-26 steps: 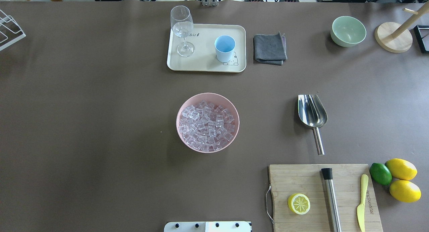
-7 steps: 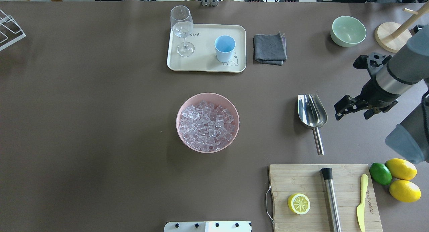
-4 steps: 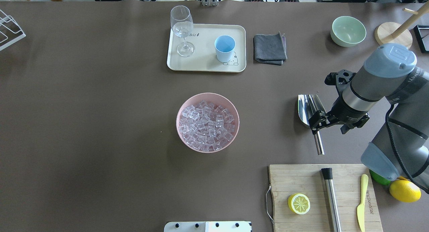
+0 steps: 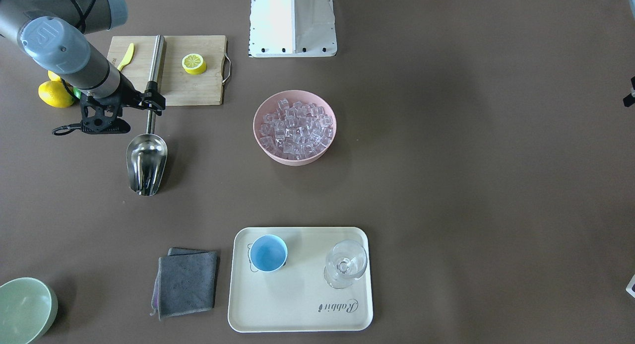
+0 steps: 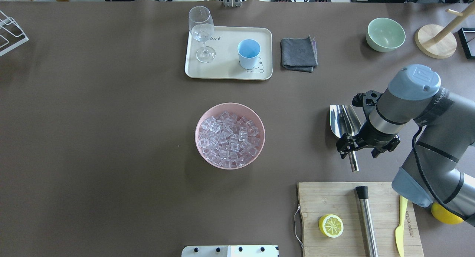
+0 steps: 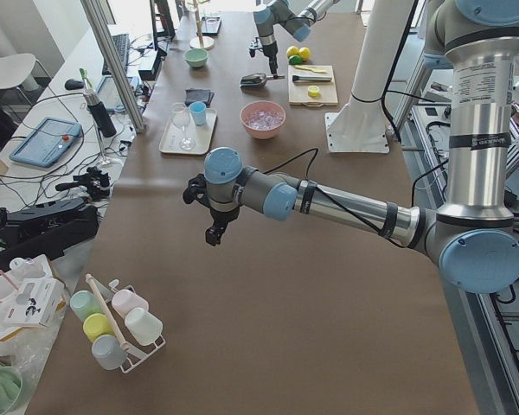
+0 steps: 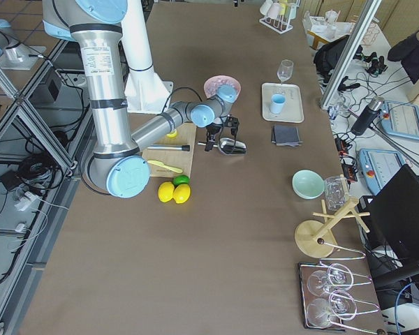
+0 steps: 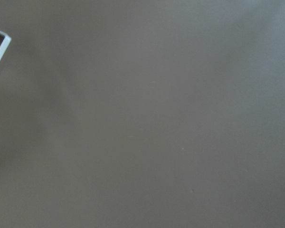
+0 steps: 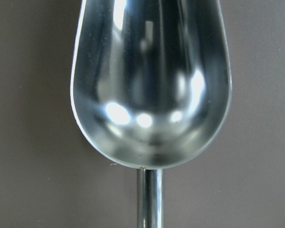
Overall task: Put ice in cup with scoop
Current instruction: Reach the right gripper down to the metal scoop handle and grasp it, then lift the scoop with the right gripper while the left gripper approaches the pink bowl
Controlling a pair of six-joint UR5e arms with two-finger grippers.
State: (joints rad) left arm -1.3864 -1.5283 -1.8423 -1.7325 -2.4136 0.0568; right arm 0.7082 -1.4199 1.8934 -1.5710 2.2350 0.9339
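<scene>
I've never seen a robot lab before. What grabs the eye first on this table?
The pink bowl heaped with glassy ice sits dead centre. Toward the robot's right of it, the right gripper hangs open over the handle of the shiny steel scoop. Beyond the bowl, the light blue cup waits on a cream tray.
</scene>
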